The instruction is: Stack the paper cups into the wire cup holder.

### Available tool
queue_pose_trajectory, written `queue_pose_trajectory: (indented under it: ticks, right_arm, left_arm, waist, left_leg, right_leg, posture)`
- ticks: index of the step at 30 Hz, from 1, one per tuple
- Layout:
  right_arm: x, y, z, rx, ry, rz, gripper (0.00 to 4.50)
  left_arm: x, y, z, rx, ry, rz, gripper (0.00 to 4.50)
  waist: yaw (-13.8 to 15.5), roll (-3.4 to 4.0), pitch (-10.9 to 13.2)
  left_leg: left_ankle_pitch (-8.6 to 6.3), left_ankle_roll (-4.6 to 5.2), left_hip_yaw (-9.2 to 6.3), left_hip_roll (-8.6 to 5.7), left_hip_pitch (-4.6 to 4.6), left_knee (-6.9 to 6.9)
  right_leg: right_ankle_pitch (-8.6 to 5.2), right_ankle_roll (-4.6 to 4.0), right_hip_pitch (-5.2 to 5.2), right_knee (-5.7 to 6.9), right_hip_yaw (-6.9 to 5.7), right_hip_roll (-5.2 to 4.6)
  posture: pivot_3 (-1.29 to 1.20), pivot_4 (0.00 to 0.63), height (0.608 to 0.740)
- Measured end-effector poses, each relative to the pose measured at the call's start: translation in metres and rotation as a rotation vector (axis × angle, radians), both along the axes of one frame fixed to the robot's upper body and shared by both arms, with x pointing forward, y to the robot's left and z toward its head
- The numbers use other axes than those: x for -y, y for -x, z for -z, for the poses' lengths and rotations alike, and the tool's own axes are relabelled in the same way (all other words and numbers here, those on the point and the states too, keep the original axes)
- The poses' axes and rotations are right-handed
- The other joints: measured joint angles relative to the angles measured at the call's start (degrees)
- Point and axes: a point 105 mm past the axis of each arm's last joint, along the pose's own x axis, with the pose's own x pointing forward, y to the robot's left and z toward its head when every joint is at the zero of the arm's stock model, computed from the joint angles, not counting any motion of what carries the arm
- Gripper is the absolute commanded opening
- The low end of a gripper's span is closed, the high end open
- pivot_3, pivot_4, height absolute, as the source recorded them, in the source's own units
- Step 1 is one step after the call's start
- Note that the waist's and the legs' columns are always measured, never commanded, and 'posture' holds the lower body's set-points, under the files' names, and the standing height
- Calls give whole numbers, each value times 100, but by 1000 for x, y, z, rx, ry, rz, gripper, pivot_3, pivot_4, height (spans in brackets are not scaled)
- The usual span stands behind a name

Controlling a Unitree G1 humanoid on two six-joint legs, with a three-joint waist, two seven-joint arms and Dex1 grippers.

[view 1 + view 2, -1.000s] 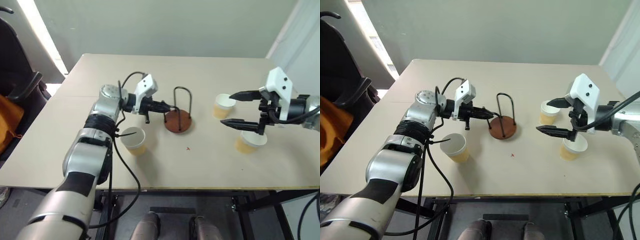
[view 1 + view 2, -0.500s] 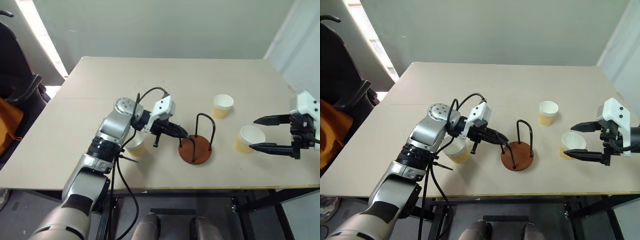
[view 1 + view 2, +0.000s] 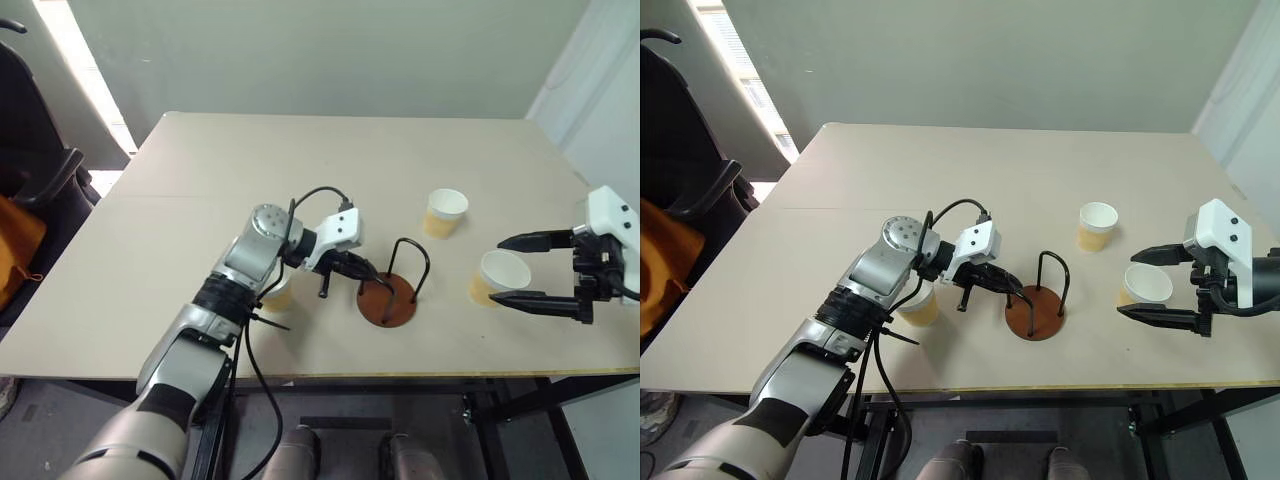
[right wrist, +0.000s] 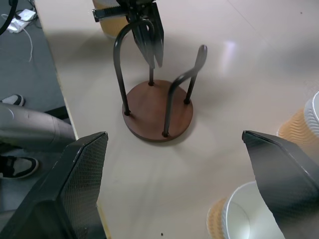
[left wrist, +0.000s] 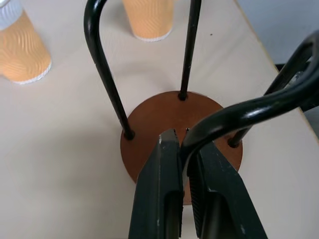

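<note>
Holder (image 3: 389, 296) is dragged nearer, hoop pinched by left claw (image 5: 183, 149); right claw (image 3: 520, 270) gapes empty. Release should be gentle.

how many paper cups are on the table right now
3. One cup stands far back, right of the wire cup holder. One cup stands below the open right hand's fingers. One cup sits partly hidden behind the left arm.
</note>
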Motion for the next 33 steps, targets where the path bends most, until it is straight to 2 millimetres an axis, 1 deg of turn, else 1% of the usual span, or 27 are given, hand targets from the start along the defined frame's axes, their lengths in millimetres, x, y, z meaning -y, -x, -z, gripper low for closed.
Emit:
queue_pose_trajectory:
  ticks: [6, 7, 10, 12, 13, 15, 18, 20, 21, 22, 23, 25, 26, 27, 28, 29, 30, 31, 33]
  right_arm:
    - [-2, -1, 4, -13, 4, -3, 4500]
    - [-2, -2, 5, -15, 4, -3, 4500]
    - [-1, -4, 8, -24, 13, -1, 4500]
    - [3, -7, 9, -23, 27, 16, 4500]
    - [8, -11, 9, -22, 44, 41, 4500]
    - [18, -19, 9, -13, 69, 89, 4500]
    - [31, -29, 12, -3, 115, 145, 4500]
    - [34, -39, 13, 17, 127, 182, 4500]
    - [36, -45, 12, 27, 129, 202, 4500]
    - [37, -47, 13, 26, 130, 210, 4500]
    - [38, -48, 17, 17, 141, 216, 4500]
    - [39, -50, 24, 0, 158, 215, 4500]
    - [38, -51, 29, -14, 160, 211, 4500]
    - [37, -52, 33, -24, 158, 208, 4500]
    - [36, -52, 36, -35, 150, 203, 4500]
    - [36, -52, 39, -50, 145, 201, 4500]
    - [38, -53, 42, -62, 139, 204, 4500]
    - [38, -53, 43, -69, 136, 205, 4500]
    - [40, -53, 46, -82, 136, 205, 4500]
  left_arm:
    - [0, 1, 0, -23, -3, 2, 2966]
    - [0, 1, 0, -29, -3, 4, 3389]
    - [-1, 3, -1, -28, -8, 16, 4412]
    - [-6, 5, -4, -13, -20, 33, 4412]
    - [-12, 6, -7, -4, -24, 40, 4412]
    - [-25, 9, -14, 15, -28, 39, 4412]
    - [-51, 14, -26, 26, -25, 29, 4412]
    - [-70, 18, -39, 22, 3, 6, 4412]
    - [-77, 22, -51, 34, 31, 1, 4412]
    - [-79, 24, -61, 43, 63, -2, 4412]
    - [-80, 25, -75, 48, 119, -14, 4412]
    - [-74, 28, -105, 68, 220, -20, 4412]
    - [-67, 32, -124, 93, 273, -1, 4412]
    - [-60, 38, -136, 121, 297, 27, 4412]
    - [-53, 43, -145, 145, 308, 51, 4412]
    - [-45, 46, -149, 164, 306, 69, 4412]
    - [-37, 47, -146, 165, 293, 77, 4412]
    - [-33, 47, -142, 155, 280, 82, 4412]
    - [-23, 49, -128, 126, 220, 94, 4412]
  waist:
    - [1, 0, 0]
    - [0, 0, 0]
    - [0, 0, 0]
    - [-1, 0, 0]
    - [-3, 0, 0]
    - [-9, 0, 0]
    - [-38, 0, 0]
    - [-55, 1, 0]
    - [-57, 1, 0]
    - [-60, 1, 0]
    - [-37, 0, 0]
    - [25, -4, 2]
    - [48, -4, 2]
    - [59, -3, 2]
    - [59, 0, 0]
    - [58, 5, -2]
    - [51, 6, -3]
    - [46, 6, -2]
    - [22, 3, 0]
  left_leg:
    - [-2, -1, 0, 0, -2, -2]
    - [-1, -1, 0, 0, -2, -2]
    - [-1, -1, 0, 0, -1, -2]
    - [-1, -1, 0, 1, 0, -2]
    - [-2, -1, 0, 1, 0, -2]
    - [-2, 0, 0, 2, 1, -4]
    - [-4, 1, 0, 6, 0, -9]
    - [-4, 1, 0, 8, -3, -11]
    - [-3, 1, -1, 7, -4, -11]
    - [-4, 1, 0, 7, -4, -11]
    - [-3, 1, -6, 6, -9, -11]
    - [-1, 0, -20, 3, -18, -7]
    - [-2, 1, -22, 0, -18, -5]
    - [-4, 5, -19, -4, -17, -5]
    - [-8, 10, -10, -7, -13, -5]
    - [-11, 13, -2, -8, -7, -5]
    - [-12, 13, 6, -7, -2, -7]
    - [-11, 13, 6, -6, -1, -7]
    - [-11, 12, 6, -2, -1, -9]
  right_leg:
    - [-2, 2, -2, -1, 0, 0]
    - [-2, 2, -2, -1, 0, 0]
    - [-2, 2, -2, 0, 0, 0]
    - [-2, 1, -2, 0, 0, 1]
    - [-2, 1, -3, 0, 0, 0]
    - [-2, 1, -4, 0, 0, 1]
    - [-2, -2, -11, 1, -1, 3]
    - [0, -6, -19, 3, -2, 3]
    - [1, -7, -20, 3, -3, 3]
    - [1, -8, -20, 2, -3, 2]
    - [1, -7, -18, 3, -4, 1]
    - [-8, -29, -18, -1, -8, 0]
    - [-7, -45, -14, -2, -8, -4]
    - [-6, -49, -13, -5, -6, -10]
    - [-5, -49, -11, -6, -5, -16]
    - [-4, -46, -9, -6, -5, -25]
    - [-2, -38, -8, -5, -6, -30]
    - [2, -31, -8, -4, -7, -30]
    - [10, -15, -10, -4, -11, -29]
  posture:
    - [0, 150, 740]
    - [0, 150, 740]
    - [0, 150, 740]
    - [0, 150, 740]
    - [0, 150, 740]
    - [0, 150, 740]
    - [0, 150, 740]
    - [0, 150, 740]
    - [0, 150, 740]
    - [0, 150, 740]
    - [0, 150, 740]
    - [0, 150, 740]
    - [0, 150, 740]
    - [0, 150, 740]
    - [0, 150, 740]
    - [0, 150, 740]
    - [0, 150, 740]
    - [0, 150, 740]
    - [0, 150, 740]
